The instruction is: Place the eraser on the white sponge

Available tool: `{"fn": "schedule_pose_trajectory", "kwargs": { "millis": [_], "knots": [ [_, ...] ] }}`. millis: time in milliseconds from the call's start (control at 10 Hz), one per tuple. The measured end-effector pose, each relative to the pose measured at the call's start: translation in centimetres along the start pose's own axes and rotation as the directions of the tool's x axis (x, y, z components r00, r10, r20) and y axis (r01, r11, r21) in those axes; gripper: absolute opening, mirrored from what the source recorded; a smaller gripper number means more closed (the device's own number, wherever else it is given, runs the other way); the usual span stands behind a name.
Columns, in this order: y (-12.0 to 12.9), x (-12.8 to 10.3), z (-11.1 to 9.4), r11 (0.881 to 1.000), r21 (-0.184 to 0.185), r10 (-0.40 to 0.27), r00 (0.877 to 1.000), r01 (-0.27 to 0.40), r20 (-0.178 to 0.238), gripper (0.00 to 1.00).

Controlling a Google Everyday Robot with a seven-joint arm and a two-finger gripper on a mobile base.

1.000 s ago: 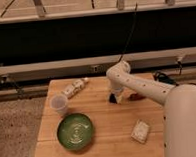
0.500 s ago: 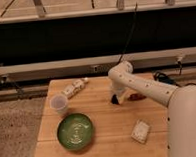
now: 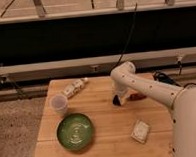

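At the bottom of the frame, on the wooden slatted table (image 3: pixel 104 122), lies the round dark green plate (image 3: pixel 74 131), in the lower left part. To its right, in the lower right part of the table, rests the small off-white squarish sponge with rounded corners (image 3: pixel 140 131), close to the big white body of the robot (image 3: pixel 189 122), which fills the lower right corner.

A little farther, left of centre, the translucent white plastic cup (image 3: pixel 58 104) stands upright, just above the plate. In the middle of the frame the white arm (image 3: pixel 142 85) bends down to the table, and the white two-finger gripper (image 3: pixel 117 100) is low at the table surface, well apart from the sponge. Its fingers are together. A small dark thing is at the tips, perhaps the flat black eraser (image 3: pixel 115 100), but I cannot tell if it is held. Just right of the gripper a reddish-brown oblong thing (image 3: pixel 137 96) lies on the wood.

Farther, in the upper left part of the table, a pale small bottle-like object (image 3: pixel 74 88) lies on its side. Behind the table runs a long pale rail (image 3: pixel 50 67) before a dark wall
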Motion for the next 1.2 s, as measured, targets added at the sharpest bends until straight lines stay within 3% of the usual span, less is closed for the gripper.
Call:
{"fn": "schedule_pose_trajectory", "kwargs": {
  "millis": [1200],
  "knots": [
    [0.91, 0.22, -0.42, 1.0, -0.003, 0.005, 1.0, -0.005, 0.011, 0.0]
  ]
}}
